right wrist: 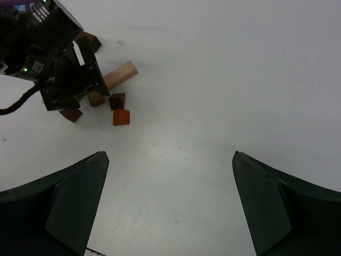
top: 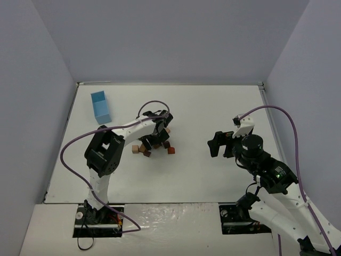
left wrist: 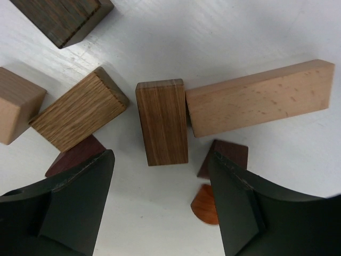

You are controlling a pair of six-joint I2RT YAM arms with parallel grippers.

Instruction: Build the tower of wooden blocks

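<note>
The wood blocks (top: 146,152) lie loose in a cluster on the white table, with no stack in view. My left gripper (top: 157,136) hovers low over them, open and empty. In the left wrist view its jaws (left wrist: 161,160) stand either side of a medium-brown block (left wrist: 161,121), just short of its near end. A long light tan bar (left wrist: 258,97) touches that block's right side. An oak block (left wrist: 79,109), a tan cube (left wrist: 16,104), a dark brown block (left wrist: 64,16) and an orange piece (left wrist: 205,205) lie around. My right gripper (top: 217,144) is open and empty, well right of the cluster.
A light blue box (top: 100,106) stands at the back left of the table. In the right wrist view the left gripper (right wrist: 58,58) covers part of the cluster, with an orange cube (right wrist: 121,117) and the tan bar (right wrist: 120,74) showing beside it.
</note>
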